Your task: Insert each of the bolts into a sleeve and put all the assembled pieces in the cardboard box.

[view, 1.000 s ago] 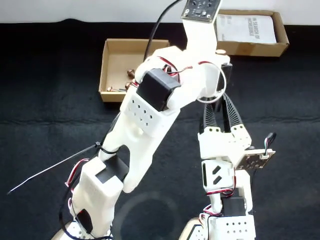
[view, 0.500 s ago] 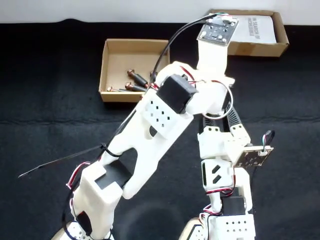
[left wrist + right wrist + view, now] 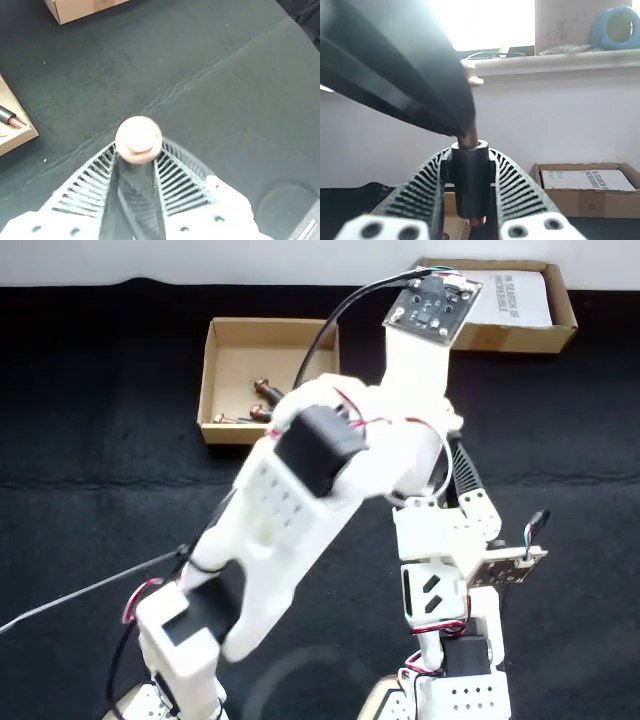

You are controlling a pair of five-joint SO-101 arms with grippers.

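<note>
Low centre in the right wrist view, the right jaws clamp the black sleeve (image 3: pixel 470 182), long axis upright. The bolt (image 3: pixel 138 138), pinched below its head by the left jaws, enters the sleeve's mouth from directly above, so the push looks straight down. Farther off, upper left in the high view, the cardboard box (image 3: pixel 238 358) holds assembled pieces (image 3: pixel 262 390).

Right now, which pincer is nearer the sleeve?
Right. The right pincer is shut around the sleeve; the left pincer sits just above it, holding the bolt entering its top.
</note>
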